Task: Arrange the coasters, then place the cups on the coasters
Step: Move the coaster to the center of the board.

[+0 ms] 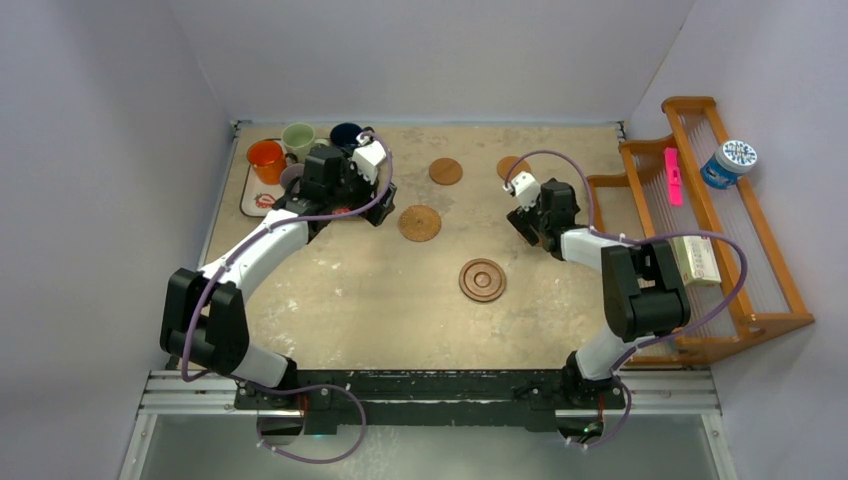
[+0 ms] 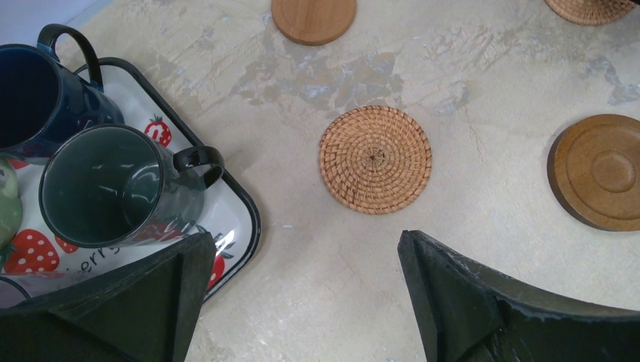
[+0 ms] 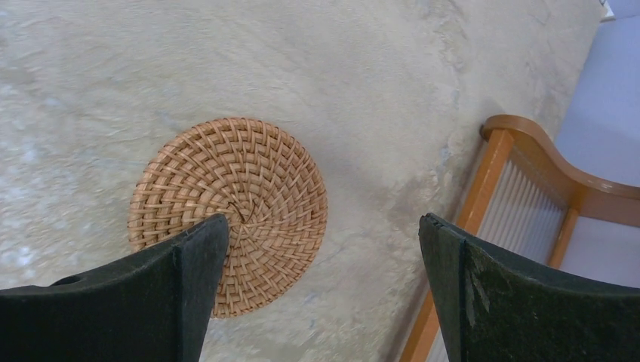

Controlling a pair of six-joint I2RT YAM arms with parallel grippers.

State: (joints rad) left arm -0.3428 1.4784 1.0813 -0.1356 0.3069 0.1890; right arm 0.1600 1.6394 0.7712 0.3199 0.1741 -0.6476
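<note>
Four coasters show from above: a plain tan coaster [image 1: 446,171], a woven coaster [image 1: 419,222], a dark ringed coaster [image 1: 482,280], and a coaster half hidden [image 1: 511,164] behind the right arm. The cups stand on the strawberry tray [image 1: 253,195]: orange cup [image 1: 267,158], pale green cup [image 1: 297,138], navy cup [image 1: 345,134], and a mauve-grey cup [image 1: 291,178] partly covered. My left gripper [image 2: 302,249] hangs open over bare table beside the tray corner, near the dark green cup [image 2: 113,185]. My right gripper [image 3: 324,226] is open, its left finger [image 3: 181,279] above a woven coaster [image 3: 241,173].
A wooden stepped rack [image 1: 700,230] lines the right table edge and holds a blue-and-white jar [image 1: 728,163], a pink item [image 1: 673,175] and a white box [image 1: 695,258]. Its curved end [image 3: 543,158] lies close right of my right gripper. Walls close in the far and side edges.
</note>
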